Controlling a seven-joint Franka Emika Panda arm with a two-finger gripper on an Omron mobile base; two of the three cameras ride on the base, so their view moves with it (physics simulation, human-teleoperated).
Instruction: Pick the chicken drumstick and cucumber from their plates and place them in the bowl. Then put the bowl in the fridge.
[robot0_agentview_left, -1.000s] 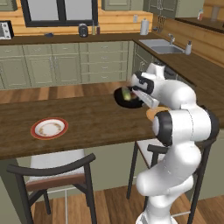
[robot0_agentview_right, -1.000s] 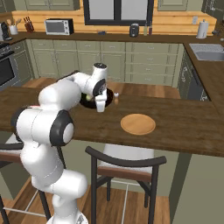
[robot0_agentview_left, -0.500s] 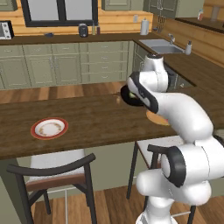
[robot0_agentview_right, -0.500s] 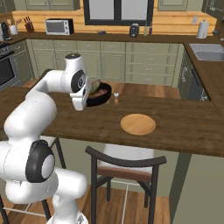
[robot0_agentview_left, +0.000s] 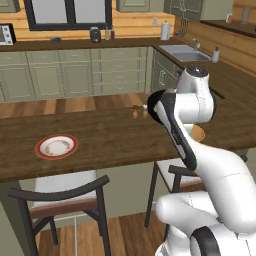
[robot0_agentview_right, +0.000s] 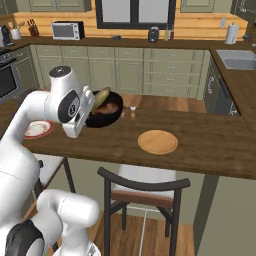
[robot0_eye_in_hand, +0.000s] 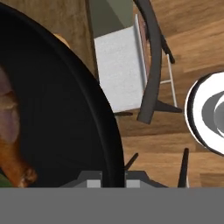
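above the wooden table (robot0_agentview_right: 210, 140), on its left part as the right base view shows it, the black bowl (robot0_agentview_right: 107, 116) hangs in the air, carried by the arm. the gripper (robot0_eye_in_hand: 113, 175) has its jaws closed on the rim of the bowl; in the hand view the rim passes just between the two dark tips. inside the bowl lies the chicken drumstick (robot0_eye_in_hand: 11, 148), reddish-brown, and the pale green cucumber (robot0_agentview_right: 101, 94) leans on the far edge and sticks out a little over the rim. so both foods are already in, and the two plates are bare: the red-rimmed plate (robot0_agentview_left: 56, 146) on the left part of the table, and the orange plate (robot0_agentview_right: 157, 142) more to the right.

the step in hand, as i judge it, is to bring the bowl to the fridge (no fridge is in these views, so the base probably must turn or drive first). to do it well, the bowl should stay level, because it is held by one edge only and the cucumber rests high and could roll out if the bowl tips toward that side. the move should be slow and smooth, without quick turns of the wrist. the bowl should also pass high enough over the table and over the chair (robot0_agentview_right: 142, 187) that stands just below its edge.
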